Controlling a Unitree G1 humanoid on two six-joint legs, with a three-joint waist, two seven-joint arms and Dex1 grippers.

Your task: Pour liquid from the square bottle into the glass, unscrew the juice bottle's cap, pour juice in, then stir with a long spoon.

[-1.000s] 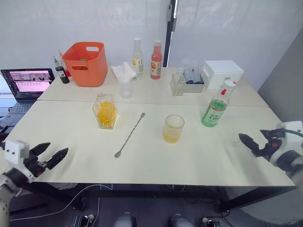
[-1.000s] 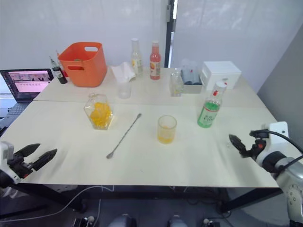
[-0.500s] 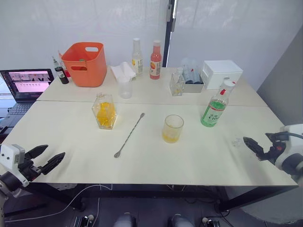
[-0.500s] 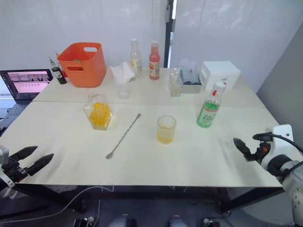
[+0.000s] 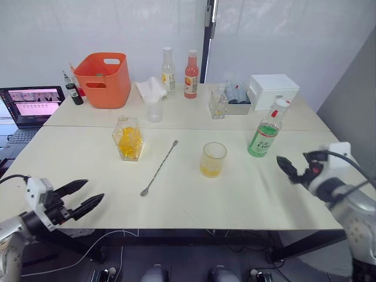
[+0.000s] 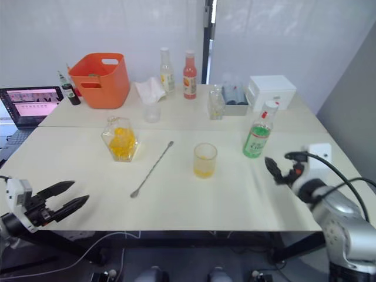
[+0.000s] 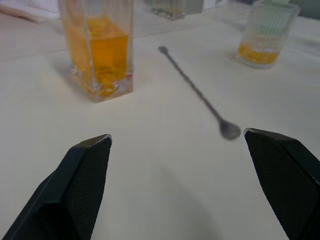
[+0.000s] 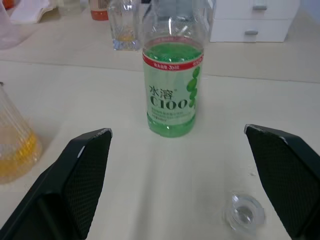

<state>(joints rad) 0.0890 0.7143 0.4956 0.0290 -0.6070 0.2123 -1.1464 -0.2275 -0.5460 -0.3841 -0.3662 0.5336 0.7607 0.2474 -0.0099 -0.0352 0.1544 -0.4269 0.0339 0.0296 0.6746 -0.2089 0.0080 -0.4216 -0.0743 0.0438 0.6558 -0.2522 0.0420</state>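
The square bottle (image 5: 128,138) with orange-yellow liquid stands left of centre, its neck without a stopper. The long spoon (image 5: 160,167) lies slantwise between it and the glass (image 5: 213,159), which holds a little yellow liquid. Further right stands the green juice bottle (image 5: 265,135), its white cap (image 5: 282,104) on. My right gripper (image 5: 284,167) is open, just in front and to the right of the juice bottle (image 8: 172,87), with a clear stopper (image 8: 243,213) on the table between its fingers. At the front left table edge my left gripper (image 5: 94,190) is open and points toward the spoon (image 7: 197,92).
Along the back stand an orange basket (image 5: 104,79), a pale bottle (image 5: 168,70), a red-orange bottle (image 5: 191,73), a cloudy plastic cup (image 5: 154,108), a small clear bottle (image 5: 218,104) and a white drawer box (image 5: 272,91). A laptop (image 5: 32,103) sits at the far left.
My right gripper has moved left over the table toward the juice bottle. My left gripper has moved right along the front edge. Bottles, glass and spoon have stayed put.
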